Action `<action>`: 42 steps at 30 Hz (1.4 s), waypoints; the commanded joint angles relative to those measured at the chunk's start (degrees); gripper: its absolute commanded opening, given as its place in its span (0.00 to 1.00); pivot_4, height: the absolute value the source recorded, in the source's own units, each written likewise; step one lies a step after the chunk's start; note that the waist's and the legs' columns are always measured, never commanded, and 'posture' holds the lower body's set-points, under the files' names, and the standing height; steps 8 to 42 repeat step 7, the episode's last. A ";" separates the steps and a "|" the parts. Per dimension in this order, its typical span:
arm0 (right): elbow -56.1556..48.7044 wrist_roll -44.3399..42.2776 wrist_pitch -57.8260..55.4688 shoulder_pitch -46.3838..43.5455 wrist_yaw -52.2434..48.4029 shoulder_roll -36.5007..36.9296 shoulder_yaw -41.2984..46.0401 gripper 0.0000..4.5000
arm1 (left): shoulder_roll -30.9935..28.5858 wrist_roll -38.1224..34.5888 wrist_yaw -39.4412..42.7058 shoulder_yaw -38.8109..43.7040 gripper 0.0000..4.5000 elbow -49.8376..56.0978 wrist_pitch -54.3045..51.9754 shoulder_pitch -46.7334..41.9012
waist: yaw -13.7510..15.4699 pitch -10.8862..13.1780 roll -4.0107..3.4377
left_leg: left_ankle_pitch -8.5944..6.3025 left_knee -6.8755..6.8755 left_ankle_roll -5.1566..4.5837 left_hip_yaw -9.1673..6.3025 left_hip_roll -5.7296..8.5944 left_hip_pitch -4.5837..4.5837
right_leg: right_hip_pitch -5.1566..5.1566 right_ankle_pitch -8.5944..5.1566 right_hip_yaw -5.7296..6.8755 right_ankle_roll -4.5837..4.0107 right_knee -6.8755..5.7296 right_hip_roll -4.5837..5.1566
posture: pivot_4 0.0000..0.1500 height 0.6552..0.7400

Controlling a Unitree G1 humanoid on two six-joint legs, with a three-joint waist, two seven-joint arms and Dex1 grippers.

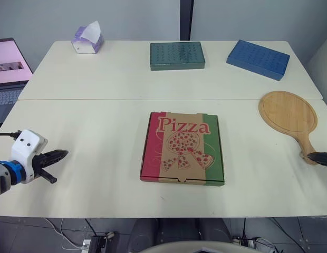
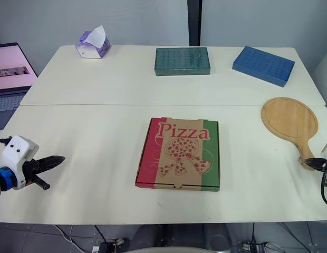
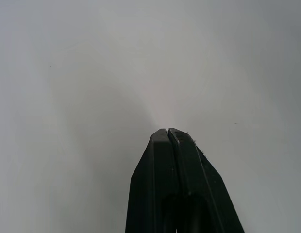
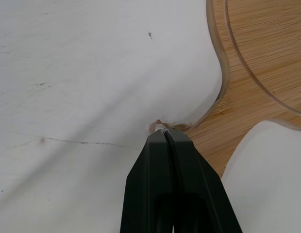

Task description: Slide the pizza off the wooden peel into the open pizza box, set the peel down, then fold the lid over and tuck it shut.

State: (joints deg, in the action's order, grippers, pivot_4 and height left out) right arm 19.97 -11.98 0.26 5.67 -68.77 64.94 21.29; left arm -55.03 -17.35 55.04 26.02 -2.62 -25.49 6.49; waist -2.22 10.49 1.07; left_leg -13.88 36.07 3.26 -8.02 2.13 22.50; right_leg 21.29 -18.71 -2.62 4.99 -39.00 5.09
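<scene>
Seemingly near done. Pizza box lies flat with its lid closed, mid-frame on the table; whether the front flap is fully tucked, I cannot tell. Wooden peel lies bare at the right of the frame, handle pointing lower right, close to the table's edge. Right gripper: fingers pinched together, grasping nothing, tip right at the free end of the peel's handle. Left gripper: clenched empty, lower left, well apart from the box.

Risks: the right tip sits so near the handle that a sideways pull-away could catch it and shove the peel toward the edge. If the flap is loose, the lid could spring up.
</scene>
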 commanded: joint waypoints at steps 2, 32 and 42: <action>-5.29 -2.82 -2.74 0.78 -0.07 -0.81 2.08 0.01 | -1.59 -0.48 0.58 -0.33 0.00 1.45 -1.05 -1.65 | 0.00 0.00 0.00 | 0.00 0.01 0.00 0.02 0.00 0.00 | -0.01 0.00 -0.02 0.00 0.00 0.00 | 1.00 1.00; -6.93 -2.54 -3.16 1.26 0.76 -1.76 1.24 0.01 | -1.84 -0.58 0.93 -1.14 0.00 0.77 -2.45 -3.55 | 0.07 0.00 0.00 | 0.00 0.01 0.00 0.00 0.01 0.00 | -0.01 0.00 -0.01 0.00 0.00 0.00 | 1.00 1.00; -6.93 -2.54 -3.16 1.26 0.76 -1.76 1.24 0.01 | -1.84 -0.58 0.93 -1.14 0.00 0.77 -2.45 -3.55 | 0.07 0.00 0.00 | 0.00 0.01 0.00 0.00 0.01 0.00 | -0.01 0.00 -0.01 0.00 0.00 0.00 | 1.00 1.00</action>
